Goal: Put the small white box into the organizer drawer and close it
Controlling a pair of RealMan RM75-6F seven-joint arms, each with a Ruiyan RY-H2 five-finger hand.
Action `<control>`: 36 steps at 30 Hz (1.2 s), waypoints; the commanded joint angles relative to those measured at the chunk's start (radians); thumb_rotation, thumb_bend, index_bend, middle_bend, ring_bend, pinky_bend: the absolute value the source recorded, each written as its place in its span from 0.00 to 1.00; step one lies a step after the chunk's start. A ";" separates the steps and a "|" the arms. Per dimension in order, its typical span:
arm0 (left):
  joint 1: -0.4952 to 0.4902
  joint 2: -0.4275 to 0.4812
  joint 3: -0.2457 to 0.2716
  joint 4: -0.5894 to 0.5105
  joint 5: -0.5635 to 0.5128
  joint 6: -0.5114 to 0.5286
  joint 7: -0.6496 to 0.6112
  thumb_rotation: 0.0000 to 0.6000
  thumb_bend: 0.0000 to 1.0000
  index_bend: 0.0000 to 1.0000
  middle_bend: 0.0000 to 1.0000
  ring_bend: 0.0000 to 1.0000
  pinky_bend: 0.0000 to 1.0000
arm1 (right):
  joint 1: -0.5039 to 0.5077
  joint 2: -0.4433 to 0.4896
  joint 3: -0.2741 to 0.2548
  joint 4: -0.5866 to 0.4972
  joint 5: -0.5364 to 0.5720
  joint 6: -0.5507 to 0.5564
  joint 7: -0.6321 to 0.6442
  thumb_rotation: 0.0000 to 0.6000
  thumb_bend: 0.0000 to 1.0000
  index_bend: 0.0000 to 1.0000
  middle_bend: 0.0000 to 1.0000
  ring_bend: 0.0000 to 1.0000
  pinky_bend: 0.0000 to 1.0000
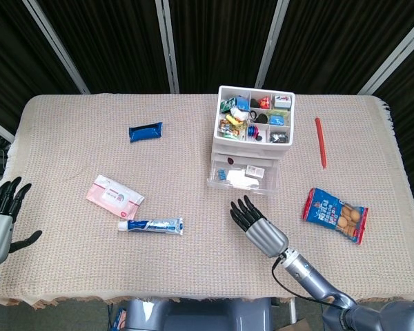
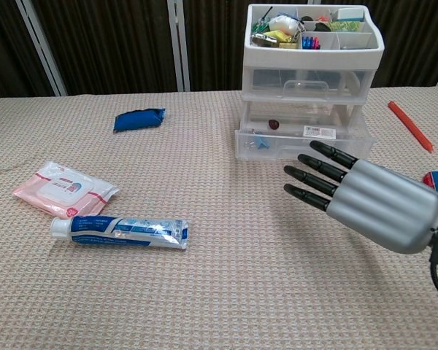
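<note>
Both robot hands we see holding nothing, fingers spread: the right robot hand hovers just before the organizer's pulled-out bottom drawer, where the small white box lies; the left robot hand waits at the worktop edge.

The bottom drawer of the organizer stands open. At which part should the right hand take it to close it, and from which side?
Take the drawer at its clear front wall, from the near side, the robot's own. It juts out of the organizer toward the robot, so that wall faces the right hand; flat fingers pressing it would probably do.
</note>
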 commanded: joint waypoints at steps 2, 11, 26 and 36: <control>0.001 0.001 -0.002 -0.003 -0.007 -0.002 0.000 1.00 0.14 0.09 0.00 0.00 0.00 | 0.016 -0.028 0.024 0.041 0.019 -0.033 -0.029 1.00 0.24 0.07 0.00 0.00 0.00; 0.001 0.001 -0.006 -0.010 -0.017 -0.005 -0.001 1.00 0.14 0.09 0.00 0.00 0.00 | 0.051 -0.057 0.070 0.117 0.060 -0.091 -0.066 1.00 0.24 0.07 0.00 0.00 0.00; 0.002 0.001 -0.008 -0.015 -0.021 -0.005 0.000 1.00 0.15 0.09 0.00 0.00 0.00 | 0.069 -0.085 0.143 0.172 0.155 -0.133 -0.082 1.00 0.24 0.08 0.00 0.00 0.00; 0.002 0.002 -0.009 -0.017 -0.024 -0.007 0.001 1.00 0.15 0.09 0.00 0.00 0.00 | 0.096 -0.108 0.197 0.206 0.231 -0.176 -0.097 1.00 0.24 0.08 0.00 0.00 0.00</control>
